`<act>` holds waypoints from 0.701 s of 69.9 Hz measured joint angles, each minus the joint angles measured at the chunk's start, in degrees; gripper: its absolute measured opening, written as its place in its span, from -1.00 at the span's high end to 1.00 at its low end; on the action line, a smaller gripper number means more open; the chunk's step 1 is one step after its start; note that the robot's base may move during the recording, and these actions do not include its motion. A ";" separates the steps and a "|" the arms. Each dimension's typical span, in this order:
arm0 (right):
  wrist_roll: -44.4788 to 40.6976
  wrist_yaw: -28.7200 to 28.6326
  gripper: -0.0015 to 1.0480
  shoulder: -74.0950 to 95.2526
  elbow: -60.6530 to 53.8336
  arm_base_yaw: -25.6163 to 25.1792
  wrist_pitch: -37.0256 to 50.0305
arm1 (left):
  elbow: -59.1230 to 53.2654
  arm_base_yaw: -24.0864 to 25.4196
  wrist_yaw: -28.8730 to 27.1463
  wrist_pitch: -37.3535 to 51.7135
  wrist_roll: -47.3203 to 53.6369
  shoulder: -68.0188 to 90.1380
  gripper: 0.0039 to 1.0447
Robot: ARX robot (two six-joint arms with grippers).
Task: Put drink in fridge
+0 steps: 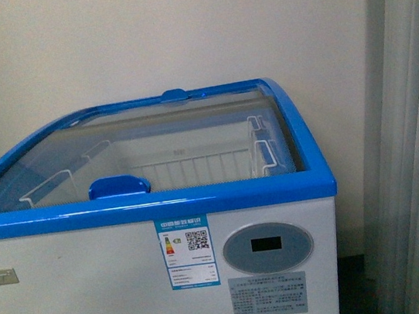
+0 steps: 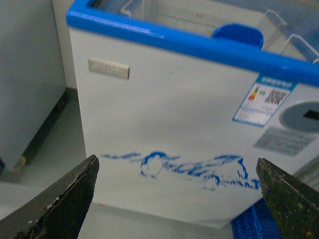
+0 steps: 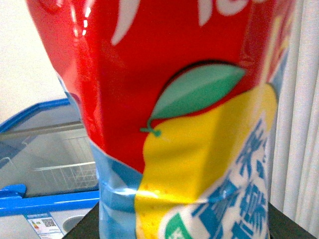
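Observation:
The fridge (image 1: 97, 298) is a white chest freezer with a blue top rim (image 1: 161, 204) and curved glass lids; white wire baskets show inside. Neither arm shows in the front view. In the right wrist view the drink (image 3: 184, 99) fills the frame: a red label with white writing, a yellow lemon and a green leaf. My right gripper (image 3: 184, 231) is shut on it, its dark fingers barely showing. The fridge also shows behind it (image 3: 45, 199). My left gripper (image 2: 174, 199) is open and empty, facing the fridge's front wall (image 2: 164, 114) with its blue penguin graphic.
A grey-white cabinet (image 2: 25, 74) stands left of the fridge. A blue mesh basket (image 2: 254, 226) sits low by the fridge's front. A pale curtain (image 1: 417, 135) hangs to the right. Blue lid handles sit at the front (image 1: 120, 187) and back (image 1: 173, 94) of the glass.

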 joint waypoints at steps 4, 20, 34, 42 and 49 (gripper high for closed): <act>0.00 0.09 0.23 0.00 0.00 0.00 0.00 | 3.39 -0.52 0.52 8.28 1.90 9.38 -0.85; 0.00 0.07 0.23 0.00 0.00 0.02 0.00 | 23.34 -3.37 7.85 25.55 17.27 39.71 -0.85; 0.00 0.07 0.23 0.00 0.00 0.02 0.00 | 45.31 -7.15 22.05 17.57 45.75 56.28 -0.85; 0.00 0.02 0.23 0.00 0.00 0.02 0.00 | 55.21 -7.13 25.64 5.57 62.90 62.16 -0.85; 0.00 0.04 0.23 0.00 0.00 0.02 0.00 | 58.40 -7.06 26.14 1.05 70.05 64.78 -0.85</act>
